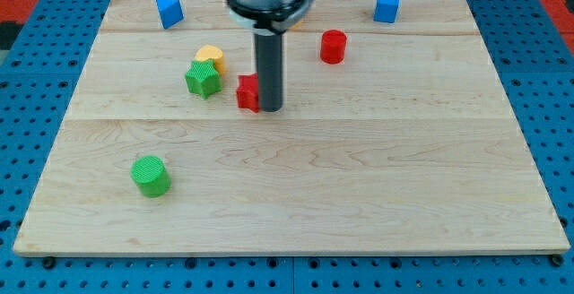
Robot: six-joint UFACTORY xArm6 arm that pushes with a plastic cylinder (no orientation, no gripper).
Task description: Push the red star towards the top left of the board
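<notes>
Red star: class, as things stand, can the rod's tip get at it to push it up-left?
Probably yes. My tip sits against the red star on its right side, nothing between. The green star and yellow block lie up-left, possibly in its path.

We have one camera view only, set high at the board's [296, 195] near edge, looking obliquely down across it. All four edges fit; the blue pegboard [27, 133] frames them.
</notes>
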